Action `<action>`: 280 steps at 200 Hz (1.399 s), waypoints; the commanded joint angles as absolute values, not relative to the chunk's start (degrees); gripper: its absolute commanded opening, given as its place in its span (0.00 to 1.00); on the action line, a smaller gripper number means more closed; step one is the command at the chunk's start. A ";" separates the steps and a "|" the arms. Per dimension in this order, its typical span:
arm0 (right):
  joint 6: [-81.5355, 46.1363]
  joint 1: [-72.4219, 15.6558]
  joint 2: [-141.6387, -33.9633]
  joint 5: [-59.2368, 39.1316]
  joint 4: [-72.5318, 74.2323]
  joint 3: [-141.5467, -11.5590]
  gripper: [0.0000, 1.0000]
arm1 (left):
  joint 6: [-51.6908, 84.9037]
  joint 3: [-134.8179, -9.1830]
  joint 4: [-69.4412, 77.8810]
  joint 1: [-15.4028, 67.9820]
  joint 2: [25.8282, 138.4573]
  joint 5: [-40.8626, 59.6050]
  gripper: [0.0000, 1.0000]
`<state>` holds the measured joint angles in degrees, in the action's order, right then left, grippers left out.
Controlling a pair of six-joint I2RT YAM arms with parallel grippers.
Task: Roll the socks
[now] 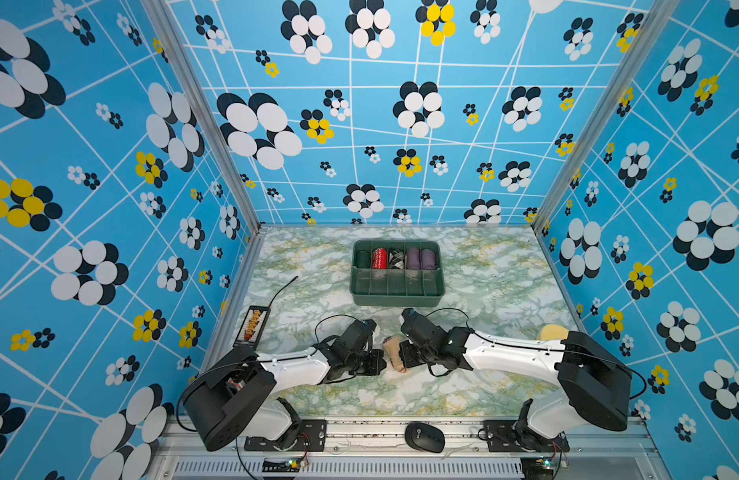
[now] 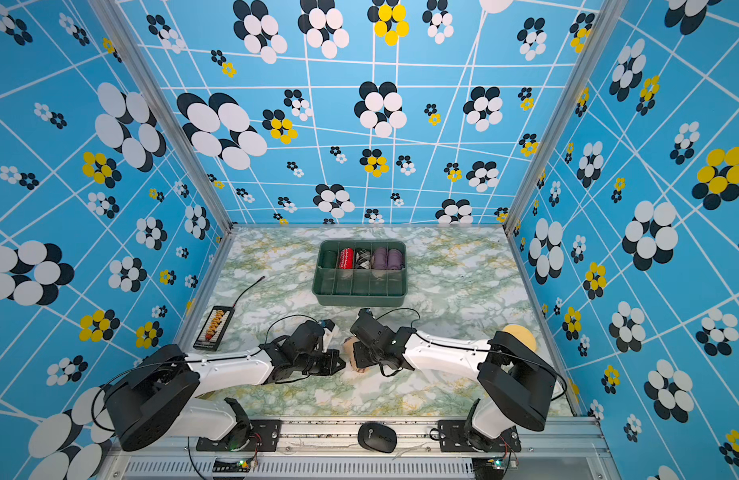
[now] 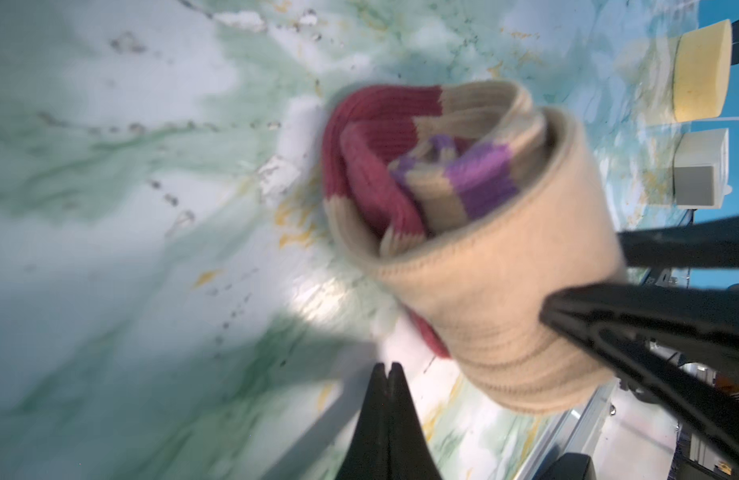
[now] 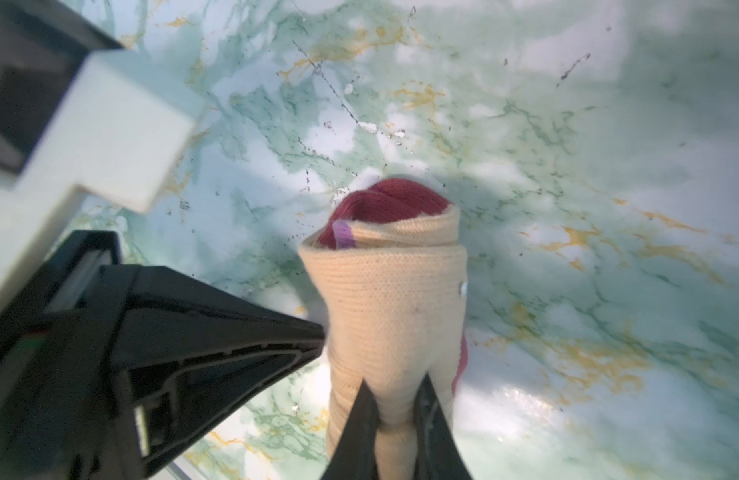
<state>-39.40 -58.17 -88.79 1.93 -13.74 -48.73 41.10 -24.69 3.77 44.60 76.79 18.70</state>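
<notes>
Socks (image 4: 384, 291) rolled (open table (image 4: 567, 166) around) | right pincer (image 4: 394, 384) pinching them | left pincer (image 3: 387, 368) pressed together

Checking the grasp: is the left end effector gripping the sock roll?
No: the left end effector is shut on nothing beside the sock roll, which the right end effector pinches.

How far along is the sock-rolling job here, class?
Done: the socks are rolled into a tan bundle, maroon and purple showing at one end. In hand: the right hand pinches its outer layer; the left hand is shut and empty beside it. Left: probably placing it in the green tray.
</notes>
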 commanded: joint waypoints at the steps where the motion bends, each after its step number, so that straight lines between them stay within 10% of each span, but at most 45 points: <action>1: -37.82 -59.74 -90.99 5.02 -19.97 -50.98 0.11 | 39.42 -27.18 -6.08 44.03 70.34 16.82 0.00; 50: -37.68 -61.61 -93.42 6.64 -21.80 -53.22 0.11 | 42.53 -27.07 -1.33 43.96 62.19 16.50 0.00; 280: -37.42 -61.95 -93.97 6.67 -22.00 -53.39 0.16 | 44.20 -28.54 13.74 48.55 89.59 18.00 0.00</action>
<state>-38.33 -61.34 -92.71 7.73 -20.25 -53.52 43.97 -30.20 17.06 47.03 84.55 16.12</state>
